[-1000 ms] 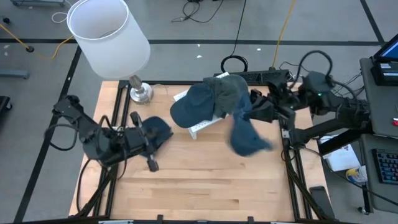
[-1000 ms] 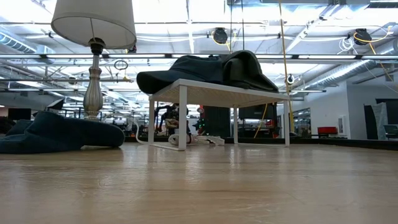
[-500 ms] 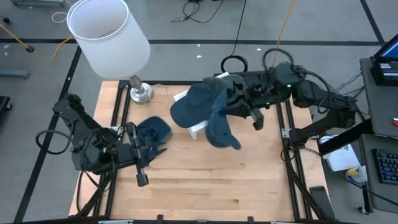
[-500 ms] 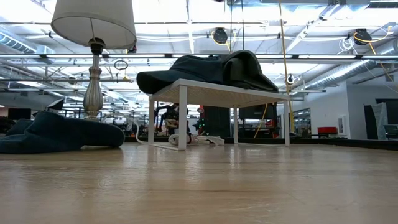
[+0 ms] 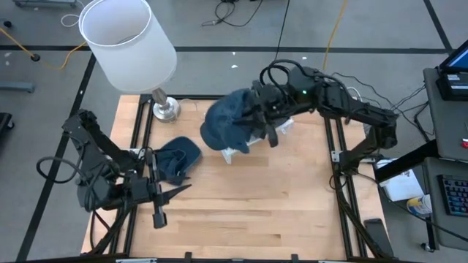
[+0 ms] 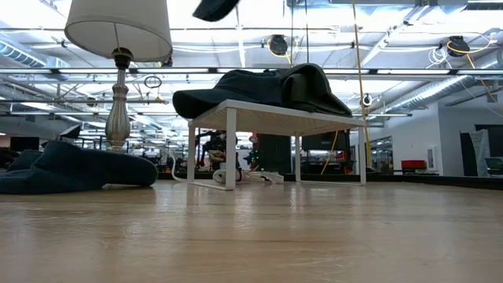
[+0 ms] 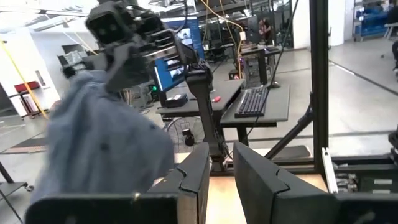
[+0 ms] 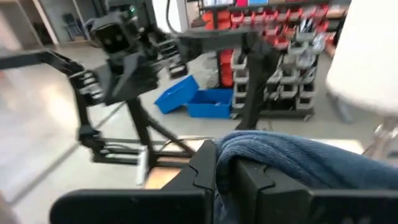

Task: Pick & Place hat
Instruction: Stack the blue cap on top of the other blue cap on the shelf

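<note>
My right gripper (image 5: 257, 120) is shut on a blue hat (image 5: 228, 124) and holds it over the white rack (image 5: 232, 153) at the far middle of the table. In the low view the hat's lowest part (image 6: 216, 8) shows at the top edge, above the dark hats (image 6: 267, 88) lying on the rack's top (image 6: 275, 110). Another dark blue hat (image 5: 179, 155) lies flat on the table left of the rack. My left gripper (image 5: 181, 191) is partly open and empty, near the table's left edge, nearer than that hat. My right gripper pinches a bunched fold of the blue hat's cloth (image 8: 252, 152) between its two fingers. The fingers come roughly level from the table's right side. The hat hangs from them, lifted clear above the rack and the hats on it.
A table lamp with a white shade (image 5: 128, 40) and a silver base (image 5: 165, 108) stands at the far left corner. Bare wooden table (image 5: 248, 212) lies in front of the rack. A black frame rail (image 5: 338, 161) runs along the table's right edge.
My right gripper has swung from the table's right side toward the left and far edge, carrying the blue hat from beside the rack to above it. My left gripper has drawn back toward the near left corner, away from the dark blue hat on the table.
</note>
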{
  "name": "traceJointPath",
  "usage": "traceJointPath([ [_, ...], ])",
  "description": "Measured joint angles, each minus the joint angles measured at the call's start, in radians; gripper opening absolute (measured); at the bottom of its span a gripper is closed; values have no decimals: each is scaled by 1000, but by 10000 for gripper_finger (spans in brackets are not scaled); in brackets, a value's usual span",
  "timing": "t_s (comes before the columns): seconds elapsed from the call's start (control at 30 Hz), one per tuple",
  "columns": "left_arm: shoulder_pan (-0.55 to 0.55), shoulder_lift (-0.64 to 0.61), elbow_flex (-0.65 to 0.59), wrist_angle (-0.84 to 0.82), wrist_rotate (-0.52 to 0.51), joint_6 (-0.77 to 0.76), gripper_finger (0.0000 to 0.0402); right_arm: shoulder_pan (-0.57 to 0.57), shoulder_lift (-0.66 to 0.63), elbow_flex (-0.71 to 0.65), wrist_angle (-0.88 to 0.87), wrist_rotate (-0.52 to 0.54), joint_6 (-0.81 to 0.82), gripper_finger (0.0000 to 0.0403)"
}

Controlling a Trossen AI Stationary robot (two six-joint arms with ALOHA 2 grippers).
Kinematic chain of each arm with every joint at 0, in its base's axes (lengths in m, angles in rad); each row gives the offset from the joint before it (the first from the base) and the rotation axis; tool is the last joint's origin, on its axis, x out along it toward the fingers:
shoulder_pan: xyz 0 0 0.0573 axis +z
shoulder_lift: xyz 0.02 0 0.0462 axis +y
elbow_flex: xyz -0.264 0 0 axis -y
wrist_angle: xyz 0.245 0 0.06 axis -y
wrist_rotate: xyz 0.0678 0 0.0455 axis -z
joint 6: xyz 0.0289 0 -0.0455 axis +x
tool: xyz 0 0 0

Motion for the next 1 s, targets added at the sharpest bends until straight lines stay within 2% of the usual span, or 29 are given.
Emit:
traceJointPath([
  [0.33, -27, -18, 0, -39, -39, 1, 76, -55, 91, 5, 124, 25, -289, 13],
  [0.63, -28, -19, 0, -39, -45, -2, 76, -81, 160, 4, 160, 23, -553, 18],
  [0.83, -28, -19, 0, -38, -45, -3, 76, -100, 191, 6, 182, 22, -684, 13],
  [1.0, -18, -19, 0, -38, -45, -27, 76, -117, 216, 4, 193, 16, -728, 13],
])
